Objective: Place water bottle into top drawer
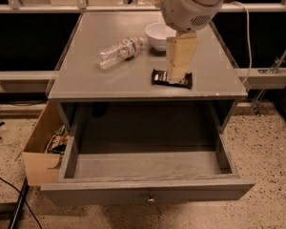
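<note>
The water bottle (119,52) lies on its side on the grey cabinet top (86,80), at the back left, cap pointing right toward a white bowl (158,35). The top drawer (148,191) is pulled out wide open below, with its small knob (151,200) on the front, and nothing shows inside it. My gripper (175,75) hangs down from the white arm joint (193,4), over the candy bar (157,78) at the middle right of the top. It is to the right of the bottle and holds nothing that I can see.
An open cardboard box (40,149) with packets in it stands on the floor against the drawer's left side. A cable (9,187) runs over the speckled floor at the lower left. Rails and a dark shelf lie behind the cabinet.
</note>
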